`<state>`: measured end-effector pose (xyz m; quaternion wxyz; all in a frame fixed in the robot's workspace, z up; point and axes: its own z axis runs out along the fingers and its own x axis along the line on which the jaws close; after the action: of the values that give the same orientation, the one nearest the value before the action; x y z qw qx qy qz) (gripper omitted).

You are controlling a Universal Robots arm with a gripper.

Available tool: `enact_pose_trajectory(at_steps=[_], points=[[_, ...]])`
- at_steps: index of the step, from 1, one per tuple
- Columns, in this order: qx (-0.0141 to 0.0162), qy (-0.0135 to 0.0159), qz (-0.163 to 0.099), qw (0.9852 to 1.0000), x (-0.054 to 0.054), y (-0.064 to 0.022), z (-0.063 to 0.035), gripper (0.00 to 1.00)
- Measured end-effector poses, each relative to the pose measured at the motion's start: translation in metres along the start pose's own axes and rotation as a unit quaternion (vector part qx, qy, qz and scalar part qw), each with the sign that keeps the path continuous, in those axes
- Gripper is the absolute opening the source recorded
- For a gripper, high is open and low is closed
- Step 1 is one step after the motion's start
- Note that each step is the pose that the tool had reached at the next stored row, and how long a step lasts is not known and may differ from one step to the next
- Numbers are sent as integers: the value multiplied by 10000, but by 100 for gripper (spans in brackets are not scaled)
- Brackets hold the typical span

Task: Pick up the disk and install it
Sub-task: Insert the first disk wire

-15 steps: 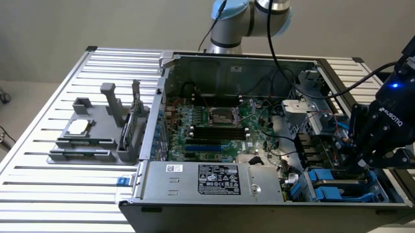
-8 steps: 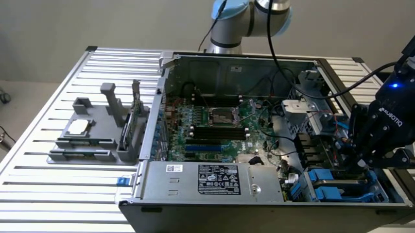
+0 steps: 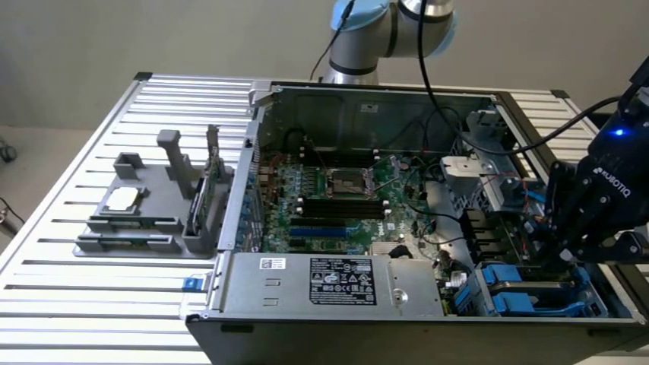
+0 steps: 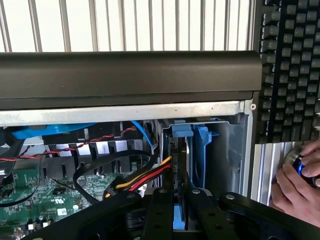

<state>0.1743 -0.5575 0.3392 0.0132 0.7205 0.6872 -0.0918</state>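
The disk [image 4: 196, 145] stands on edge in the drive bay at the corner of the open computer case [image 3: 254, 144], and its bright blue carrier shows at the top. My gripper [image 4: 178, 196] reaches down over it. The two black fingers [image 4: 161, 210] sit close on either side of the thin edge, with blue plastic between them. In the exterior view the gripper [image 3: 555, 247] hangs over the bay at the case's right end, above the blue carrier parts [image 3: 507, 293].
Red, yellow and black cables [image 4: 145, 175] run right beside the bay. The motherboard [image 3: 345, 198] and power supply [image 3: 335, 281] lie toward the exterior view's left. A grey fixture [image 3: 132, 220] holds a silver chip and a dark card. A person's hand [image 4: 297, 180] rests by a keyboard [image 4: 290, 70].
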Motion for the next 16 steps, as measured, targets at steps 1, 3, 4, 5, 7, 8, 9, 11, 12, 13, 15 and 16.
enact_pose_trajectory(at_steps=[1, 3, 4, 5, 7, 8, 9, 11, 12, 13, 15, 16], points=[[1, 0, 0, 10000, 0, 0, -1, 16], [1, 1, 0, 10000, 0, 0, -1, 16], [1, -1, 0, 10000, 0, 0, -1, 16], [1, -2, 0, 10000, 0, 0, 0, 16], [1, -1, 0, 10000, 1, 1, 4, 16], [1, 0, 0, 10000, 1, 1, 8, 16], [1, 1, 0, 10000, 2, 1, 11, 16], [1, 3, -1, 10000, 3, 2, 16, 16], [1, 4, -1, 10000, 3, 3, 17, 16], [1, 6, -1, 10000, 3, 3, 19, 16], [2, 10, -2, 10000, 4, 6, 21, 16], [5, 13, -3, 10000, 4, 8, 24, 16]])
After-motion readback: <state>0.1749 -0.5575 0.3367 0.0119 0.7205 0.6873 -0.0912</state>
